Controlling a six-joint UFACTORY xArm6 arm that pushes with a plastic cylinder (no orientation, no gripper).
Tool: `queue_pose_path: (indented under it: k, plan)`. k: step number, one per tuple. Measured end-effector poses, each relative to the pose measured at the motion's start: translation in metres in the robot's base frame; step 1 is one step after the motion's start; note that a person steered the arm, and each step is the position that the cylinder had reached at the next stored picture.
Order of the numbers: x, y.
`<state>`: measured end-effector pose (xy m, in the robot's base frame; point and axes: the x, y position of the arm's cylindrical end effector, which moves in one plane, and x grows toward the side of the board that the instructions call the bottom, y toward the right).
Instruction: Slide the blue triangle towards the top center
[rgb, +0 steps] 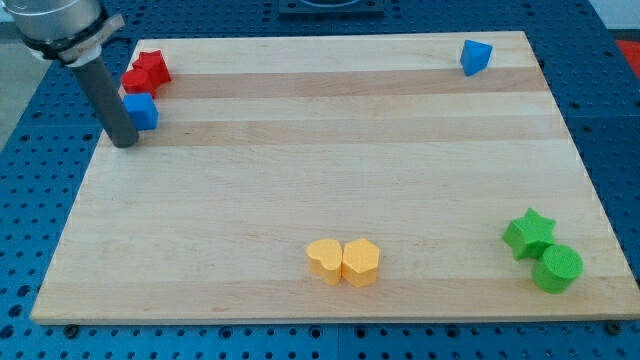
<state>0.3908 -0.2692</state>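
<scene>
The blue triangle (476, 57) is a small glossy wedge with sharp edges, lying near the board's top edge at about one o'clock from the board's centre, well apart from every other block. The wooden board (300, 180) is pale, with long grain bands, and it rests on a blue perforated surface (20, 220). My tip (123, 142) is the end of a dark matte rod with no jaws to speak of, touching down at ten o'clock, just beside a blue cube (141, 111). A red cylinder (147, 73) touches that cube above it. At six o'clock two yellow blocks (343, 261) sit pressed together. At four o'clock a green star (529, 233) touches a green cylinder (557, 268).
</scene>
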Motion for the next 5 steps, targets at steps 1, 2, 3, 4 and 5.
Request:
queue_pose_path:
  k: [1, 2, 3, 4, 5]
  plan:
    - [-0.022, 0.0]
    - [-0.03, 0.0]
    - [-0.002, 0.01]
    - [0.004, 0.099]
    - [-0.009, 0.225]
